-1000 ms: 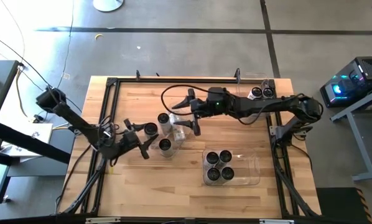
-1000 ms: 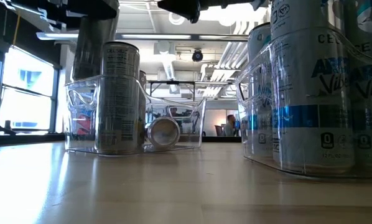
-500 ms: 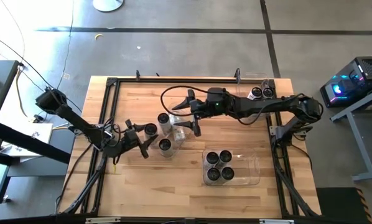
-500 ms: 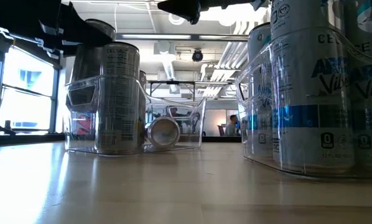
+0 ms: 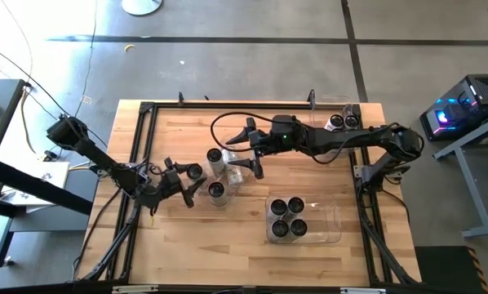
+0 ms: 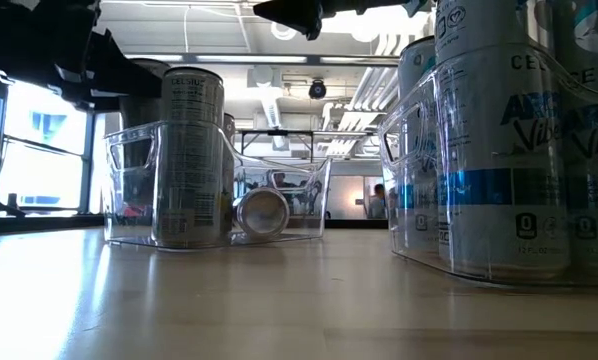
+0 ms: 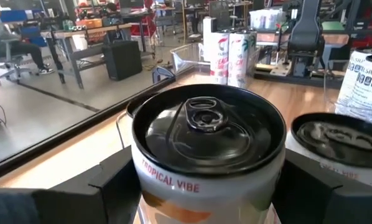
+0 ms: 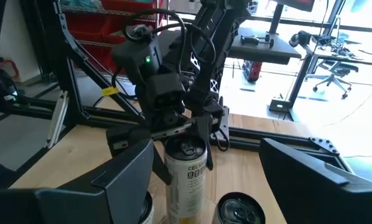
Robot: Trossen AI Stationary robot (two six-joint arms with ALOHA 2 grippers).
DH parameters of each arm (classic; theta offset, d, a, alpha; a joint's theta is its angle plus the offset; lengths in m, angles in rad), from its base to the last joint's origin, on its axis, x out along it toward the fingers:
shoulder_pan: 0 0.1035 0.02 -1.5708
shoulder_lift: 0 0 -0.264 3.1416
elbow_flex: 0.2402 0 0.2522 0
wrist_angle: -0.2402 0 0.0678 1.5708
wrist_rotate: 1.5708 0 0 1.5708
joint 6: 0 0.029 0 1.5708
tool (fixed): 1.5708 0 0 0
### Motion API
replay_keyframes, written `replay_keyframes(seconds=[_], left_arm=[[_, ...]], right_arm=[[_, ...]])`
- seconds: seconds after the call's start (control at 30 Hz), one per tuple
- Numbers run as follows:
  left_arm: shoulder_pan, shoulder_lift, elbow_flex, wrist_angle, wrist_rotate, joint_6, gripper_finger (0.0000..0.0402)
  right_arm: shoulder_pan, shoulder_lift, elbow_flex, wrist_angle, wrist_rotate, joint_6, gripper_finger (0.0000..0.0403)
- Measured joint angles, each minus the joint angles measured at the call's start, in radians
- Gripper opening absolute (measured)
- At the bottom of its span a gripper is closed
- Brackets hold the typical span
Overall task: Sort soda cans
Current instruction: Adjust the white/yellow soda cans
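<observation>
My left gripper (image 5: 192, 175) is shut on a soda can (image 7: 206, 127) with a dark top and "TROPICAL VIBE" on its pale side, at the left end of a clear bin (image 5: 230, 174) in mid-table. Two more cans (image 5: 215, 155) (image 5: 217, 191) stand upright in that bin, and one lies on its side (image 6: 262, 212). My right gripper (image 5: 244, 153) hovers open over the bin's right end, touching nothing. Several cans (image 5: 289, 217) fill the left half of a near bin. Two cans (image 5: 343, 122) stand at the far edge. My left gripper pinches the can's side wall just below its top rim (image 7: 150, 177), one finger (image 7: 111, 183) on each side. It comes level from the table's left. The can stays upright. Whether its base rests on the bin floor does not show.
The near bin (image 5: 330, 222) with its cans lies right of centre by the near edge. A black frame (image 5: 146, 110) rims the table. Bare wood lies at the near left (image 5: 195, 245) and between the two bins.
In the low view the left gripper has come down with the can, from well above the bin's rim to just over it, drifting slightly toward the table's left. The can has stayed upright in the hold. The right arm has kept still.
</observation>
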Motion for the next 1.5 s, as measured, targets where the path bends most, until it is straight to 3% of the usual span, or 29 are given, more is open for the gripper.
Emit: replay_keyframes(seconds=[0.23,0.4,0.93,1.17,1.5], left_arm=[[0.012,0.0,0.0,-0.084,0.01,-0.115,0.0281],[0.054,0.0,0.0,-0.109,0.091,-0.165,0.0282],[0.174,-0.001,0.003,-0.094,0.372,-0.176,0.0283],[0.181,-0.014,0.031,-0.118,0.413,-0.116,0.0283],[0.18,-0.062,0.174,-0.407,0.42,-0.098,0.0283]], right_arm=[[0.0,0.0,0.0,-0.008,0.0,0.0,0.0288],[0.0,0.0,0.0,-0.02,0.0,0.0,0.0288],[0.0,0.0,0.0,-0.052,0.004,0.002,0.0288],[-0.004,0.0,0.0,-0.077,0.004,0.006,0.0288],[-0.023,0.008,0.0,-0.177,0.003,0.028,0.0288]])
